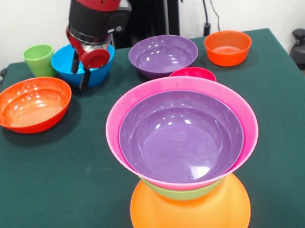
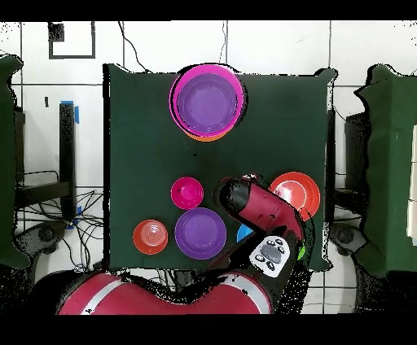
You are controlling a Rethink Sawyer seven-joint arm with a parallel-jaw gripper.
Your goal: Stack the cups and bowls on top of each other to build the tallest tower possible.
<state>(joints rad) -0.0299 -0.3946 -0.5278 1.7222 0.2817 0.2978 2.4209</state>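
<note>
The tower stands near the table's front edge: an upturned orange bowl (image 1: pixel 190 214) carries a green bowl (image 1: pixel 182 192), a pink bowl (image 1: pixel 114 125) and a purple bowl (image 1: pixel 179 136) nested upright; from above it shows as one stack (image 2: pixel 208 102). My gripper (image 1: pixel 81 79) hangs at the blue bowl (image 1: pixel 100 70) at the far left. It is open, both fingers still above the bowl's near rim. The light-green cup (image 1: pixel 39 60) stands just left of the blue bowl. In the overhead view the arm (image 2: pixel 261 207) hides the gripper.
A large red-orange bowl (image 1: pixel 30 104) (image 2: pixel 295 194) sits at the left. A second purple bowl (image 1: pixel 162 55) (image 2: pixel 200 233), a small magenta-red bowl (image 1: pixel 192 73) (image 2: pixel 187 193) and a small red-orange bowl (image 1: pixel 228 47) (image 2: pixel 151 236) stand behind the tower.
</note>
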